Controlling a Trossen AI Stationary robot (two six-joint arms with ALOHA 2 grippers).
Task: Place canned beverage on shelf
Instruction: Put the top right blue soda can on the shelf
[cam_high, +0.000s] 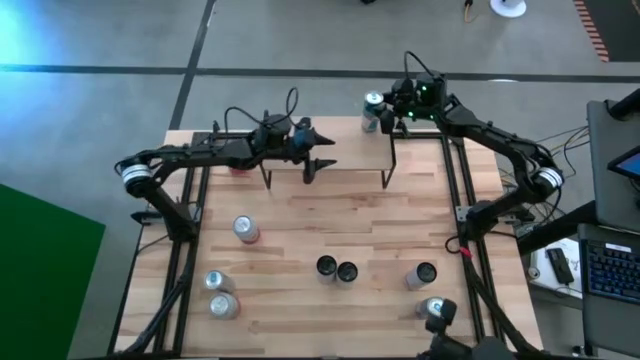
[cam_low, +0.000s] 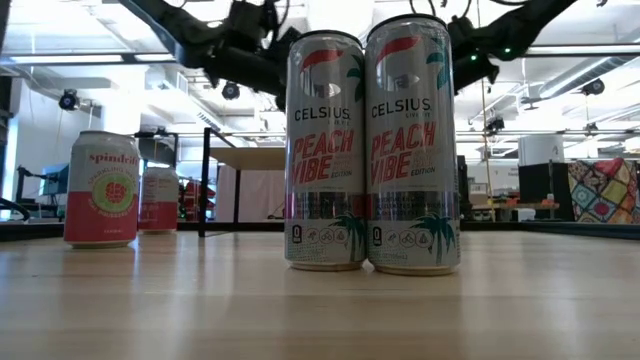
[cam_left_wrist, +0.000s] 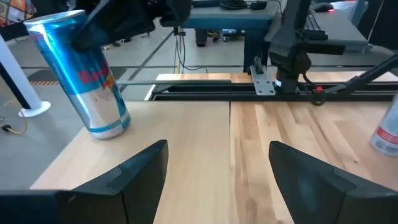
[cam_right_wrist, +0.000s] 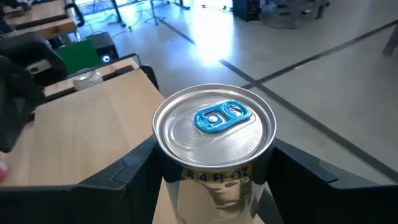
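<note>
The right tool (cam_right_wrist: 211, 180) grips a blue-tabbed can (cam_right_wrist: 214, 134) over the shelf's (cam_high: 350, 145) far right corner, tilted only in the left wrist view, whose own left tool (cam_left_wrist: 217, 171) gapes empty.

Bright overhead light, floor glare, sharp.

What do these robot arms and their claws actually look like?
Both arms are thin, dark and jointed, with loose black cables looping off them and a white band at each elbow. The left gripper and right gripper each have two broad matte-black wedge fingers. Green lights glow on the right wrist.
</note>
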